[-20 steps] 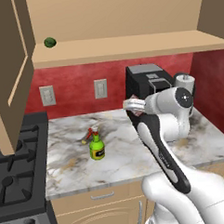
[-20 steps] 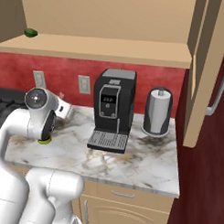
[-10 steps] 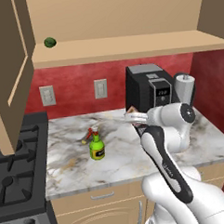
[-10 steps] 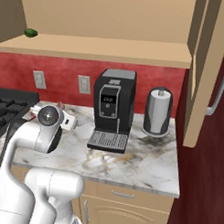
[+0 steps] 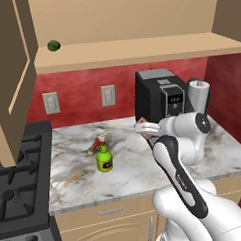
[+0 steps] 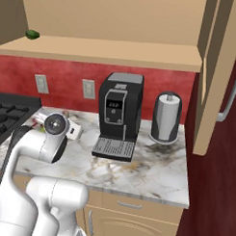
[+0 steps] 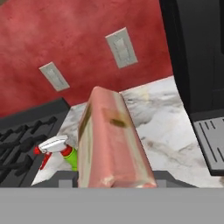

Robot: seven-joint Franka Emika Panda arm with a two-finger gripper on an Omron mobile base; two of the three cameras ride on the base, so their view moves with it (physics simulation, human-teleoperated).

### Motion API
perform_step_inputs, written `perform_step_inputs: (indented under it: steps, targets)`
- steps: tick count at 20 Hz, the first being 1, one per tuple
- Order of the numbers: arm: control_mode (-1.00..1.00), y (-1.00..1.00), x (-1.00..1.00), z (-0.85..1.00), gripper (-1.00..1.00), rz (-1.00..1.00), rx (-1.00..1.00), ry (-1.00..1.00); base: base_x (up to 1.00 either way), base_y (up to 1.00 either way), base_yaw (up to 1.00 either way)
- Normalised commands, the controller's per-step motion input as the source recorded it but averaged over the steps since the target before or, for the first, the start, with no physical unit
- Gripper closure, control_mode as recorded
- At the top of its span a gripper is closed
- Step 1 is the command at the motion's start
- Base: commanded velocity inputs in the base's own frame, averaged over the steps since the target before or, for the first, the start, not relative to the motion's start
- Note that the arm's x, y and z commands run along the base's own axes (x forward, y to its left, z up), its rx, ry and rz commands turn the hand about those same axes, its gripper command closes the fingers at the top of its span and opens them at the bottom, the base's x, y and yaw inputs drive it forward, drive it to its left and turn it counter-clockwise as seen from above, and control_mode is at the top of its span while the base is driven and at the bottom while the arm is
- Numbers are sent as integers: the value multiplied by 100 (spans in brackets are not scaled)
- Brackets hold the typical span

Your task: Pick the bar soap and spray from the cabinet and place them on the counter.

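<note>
Pinkish-tan bar soap [image 7: 111, 140] clamped in fingers [image 5: 147, 127], above marble worktop [image 5: 130, 167] near black coffee machine [image 5: 159, 98]. Green spray bottle [image 5: 103, 156] stands upright mid-worktop, toward stove [image 5: 18, 183] edge.

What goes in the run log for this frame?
gripper: shut on bar soap | above counter | spray: upright on counter | bar soap: not yet placed

place: home kitchen | shown by: gas stove [image 5: 18, 190], marble counter [image 5: 130, 167], wall cabinet [image 5: 139, 51], coffee machine [image 6: 119, 115], wall outlets [image 5: 108, 95], drawers [image 5: 112, 213]
</note>
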Motion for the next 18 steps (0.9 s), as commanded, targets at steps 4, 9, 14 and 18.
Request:
perform_step_inputs:
  steps: [4,9,14,18]
  targets:
    - [-100,-2,-4,-60,100,0,10,9,0,0,0]
    - [-100,0,0,-56,100,0,10,7,0,0,0]
    - [-100,0,0,-57,100,0,11,0,0,0,0]
    - [-100,4,0,-57,100,0,10,0,0,0,0]
